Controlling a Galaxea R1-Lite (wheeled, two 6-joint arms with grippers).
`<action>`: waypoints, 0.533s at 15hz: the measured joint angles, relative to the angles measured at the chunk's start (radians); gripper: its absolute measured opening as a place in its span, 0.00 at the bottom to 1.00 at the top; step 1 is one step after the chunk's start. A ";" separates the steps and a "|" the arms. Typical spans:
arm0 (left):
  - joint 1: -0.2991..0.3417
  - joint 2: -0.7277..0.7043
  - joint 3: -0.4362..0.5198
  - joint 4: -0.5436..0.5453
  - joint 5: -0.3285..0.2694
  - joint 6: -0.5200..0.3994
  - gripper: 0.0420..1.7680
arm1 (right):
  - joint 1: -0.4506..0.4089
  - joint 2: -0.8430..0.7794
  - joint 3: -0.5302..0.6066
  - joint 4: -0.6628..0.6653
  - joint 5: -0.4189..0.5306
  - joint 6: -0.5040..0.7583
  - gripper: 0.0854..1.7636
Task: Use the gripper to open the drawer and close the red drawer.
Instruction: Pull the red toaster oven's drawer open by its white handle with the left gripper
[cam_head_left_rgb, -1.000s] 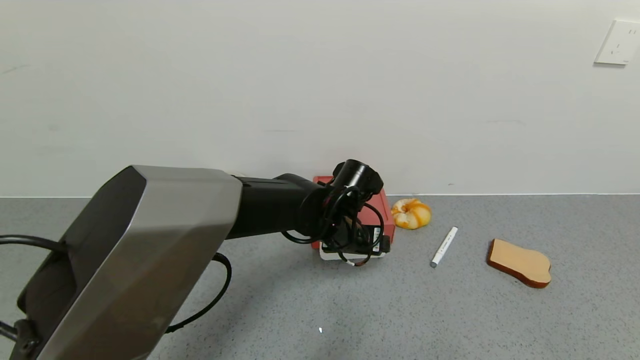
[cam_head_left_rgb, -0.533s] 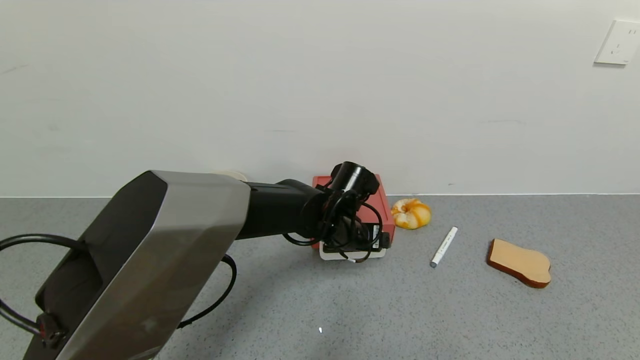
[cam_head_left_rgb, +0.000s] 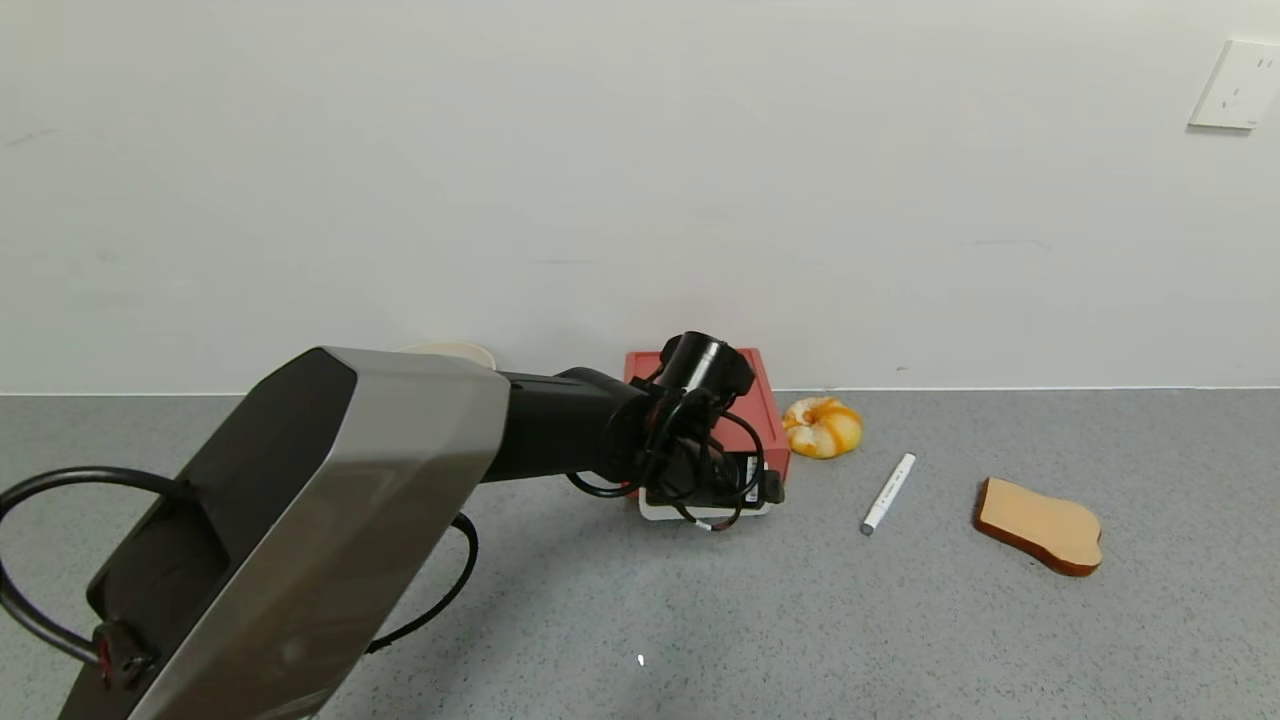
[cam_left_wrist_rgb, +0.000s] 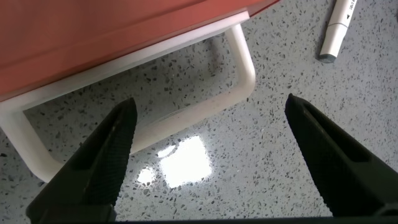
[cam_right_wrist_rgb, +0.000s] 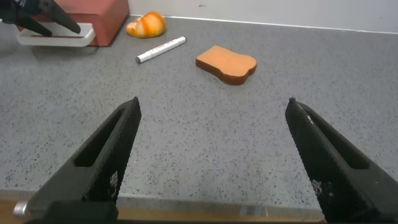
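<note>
The red drawer box (cam_head_left_rgb: 765, 405) stands against the wall, its white loop handle (cam_head_left_rgb: 660, 512) lying on the counter in front. My left gripper (cam_head_left_rgb: 715, 482) hangs just over the handle, open and empty. In the left wrist view the black fingers (cam_left_wrist_rgb: 112, 149) straddle the handle (cam_left_wrist_rgb: 245, 62) below the red drawer front (cam_left_wrist_rgb: 124, 25), and the gripper (cam_left_wrist_rgb: 210, 106) touches nothing. My right gripper (cam_right_wrist_rgb: 213, 106) is open and empty near the counter's front edge, out of the head view. From there the left gripper (cam_right_wrist_rgb: 43, 18) shows at the handle (cam_right_wrist_rgb: 56, 38).
A golden-orange bread roll (cam_head_left_rgb: 822, 427) lies right of the box, then a white marker (cam_head_left_rgb: 888, 493) and a bread slice (cam_head_left_rgb: 1040, 525). A beige bowl rim (cam_head_left_rgb: 450, 350) shows behind my left arm. The wall runs close behind the box.
My left arm has shifted right and its wrist has sunk a little, with the gripper staying over the handle. The drawer and the other things have not moved.
</note>
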 joint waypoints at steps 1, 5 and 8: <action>0.002 0.001 -0.001 0.002 0.000 -0.001 0.97 | 0.000 0.000 0.000 0.000 0.000 0.000 0.97; 0.002 0.003 -0.017 0.069 -0.013 -0.020 0.97 | 0.000 0.000 0.000 0.000 0.000 0.000 0.97; 0.002 0.002 -0.045 0.149 -0.050 -0.055 0.97 | 0.000 0.000 0.000 0.000 0.000 0.000 0.97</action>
